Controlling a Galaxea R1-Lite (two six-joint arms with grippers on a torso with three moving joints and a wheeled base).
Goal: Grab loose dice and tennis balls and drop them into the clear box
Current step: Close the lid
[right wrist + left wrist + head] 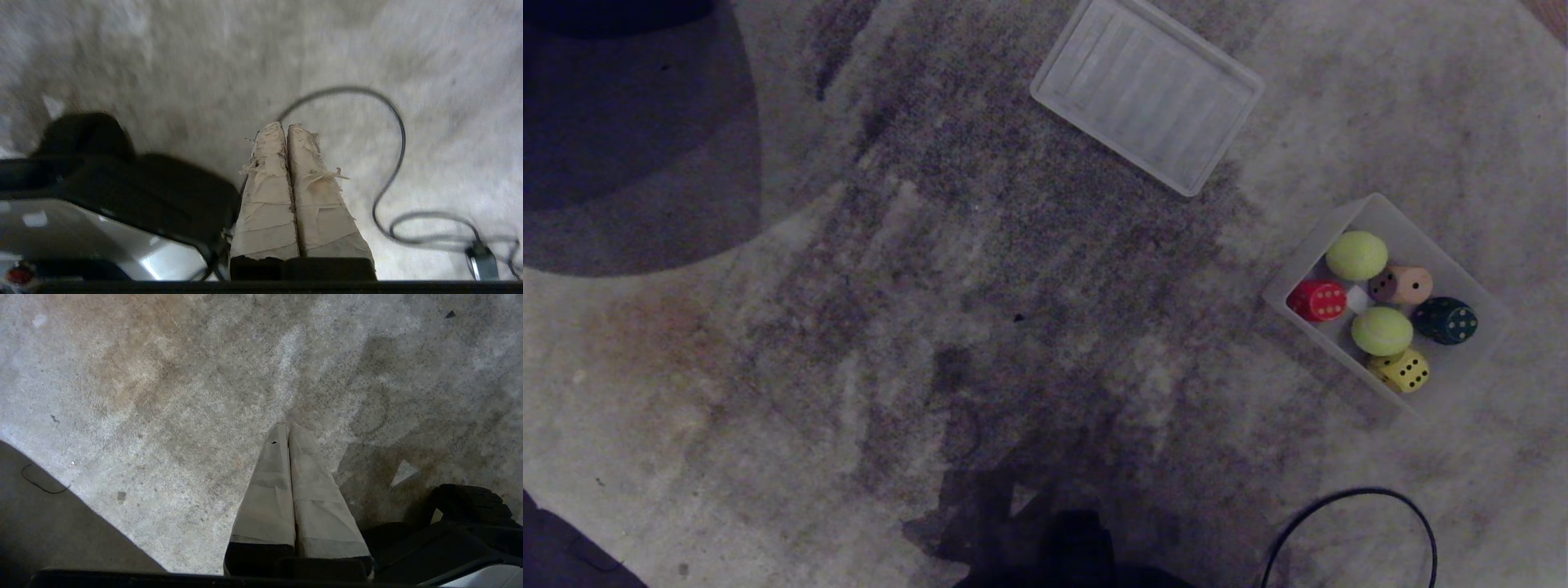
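Seen only from the left wrist: left gripper (pixel 289 428) pressed closed on nothing, taped fingers (pixel 269 490) together, poised over bare mottled carpet (pixel 163 396). Seen only from the right wrist: right gripper (pixel 285 127) likewise clamped closed and empty, frayed tape on its fingers (pixel 318 196), above carpet with a black cable (pixel 398 163) looping past and the robot's dark base (pixel 122 179) beside. From the head, neither gripper visible; just the same cable's loop (pixel 1356 523) at the near edge. Farther out on the right, the clear box (pixel 1298 269) on the carpet, holding two tennis balls (pixel 1356 255), plus four dice (pixel 1317 300): red, tan, dark green, yellow. Farthest, well apart from the box, a flat ribbed lid (pixel 1147 90) lying at an angle.
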